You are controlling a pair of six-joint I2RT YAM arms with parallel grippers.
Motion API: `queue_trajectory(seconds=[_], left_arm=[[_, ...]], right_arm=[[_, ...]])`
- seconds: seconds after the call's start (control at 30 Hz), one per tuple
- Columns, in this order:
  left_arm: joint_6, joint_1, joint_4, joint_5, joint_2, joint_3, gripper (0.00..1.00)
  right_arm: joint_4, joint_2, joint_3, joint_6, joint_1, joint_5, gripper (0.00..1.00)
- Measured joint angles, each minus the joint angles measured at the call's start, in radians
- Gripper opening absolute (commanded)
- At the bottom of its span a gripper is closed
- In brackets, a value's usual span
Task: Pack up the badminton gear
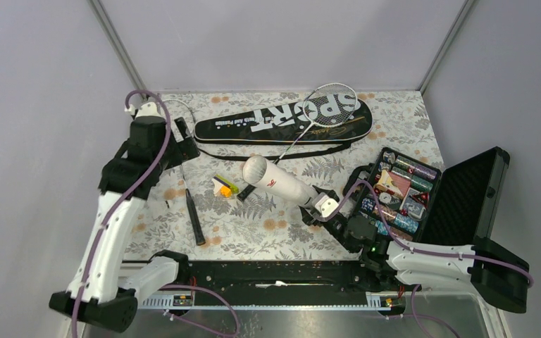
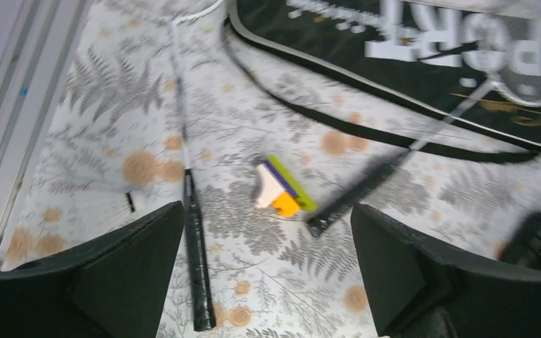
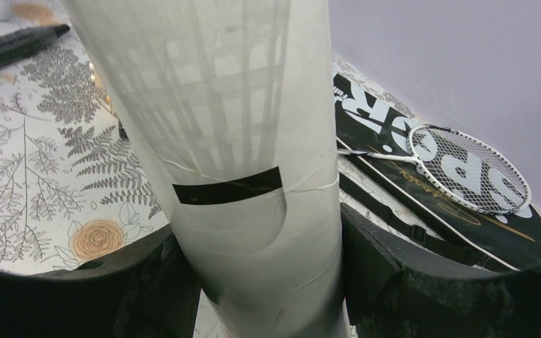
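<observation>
Grip: right gripper [image 1: 320, 209], lower right of centre in the overhead view, is clamped on one end of the tube [image 1: 282, 184]; in the right wrist view its fingers [image 3: 387, 282] press both sides of the white wall.
Tube: long and white, slanting from that grip up and left to mid-frame, with a black band and a red mark on it. Whether its far end rests on the tablecloth [image 1: 268, 232] cannot be told.
Near racket [image 1: 195, 222]: black handle at lower left of the cloth, thin shaft running up toward the left arm, which hides part of the head.
Small piece [image 1: 225, 186]: white, orange, purple and green, lying between the near racket and the tube, touching neither.
Case [image 1: 465, 197]: black, open at the right edge, its tray full of colourful foil-wrapped items [image 1: 401, 193].
Left gripper [image 1: 187, 148]: upper left, above the near racket's shaft; in the left wrist view the fingers [image 2: 134, 260] stand wide apart with nothing between them.
Bag [image 1: 239, 127]: black, lettered "SPORT", lying flat across the top of the cloth.
Far racket [image 1: 336, 105]: white-framed head resting on the bag's right end, shaft slanting down-left off the bag, handle ending just beside the small piece.
</observation>
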Motion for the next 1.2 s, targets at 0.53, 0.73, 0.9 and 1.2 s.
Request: queue_trajectory(seconds=[0.53,0.73,0.9,1.2], left_arm=[[-0.293,0.357,0.146,-0.159,0.271,-0.350,0.73],[-0.350,0.395,0.188,-0.175,0.373,-0.377,0.74],[-0.440,0.463,0.171,-0.192,0.403,-0.396,0.77],[-0.541,0.589,0.264,-0.116,0.195,-0.549,0.79]], right_arm=[[-0.002,-0.071,0.000,0.052,0.000,0.016,0.65],[-0.015,-0.086,0.000,0.093,0.000,0.013,0.65],[-0.030,-0.081,0.000,0.119,0.000,-0.002,0.65],[-0.034,-0.075,0.002,0.142,0.000,-0.013,0.66]])
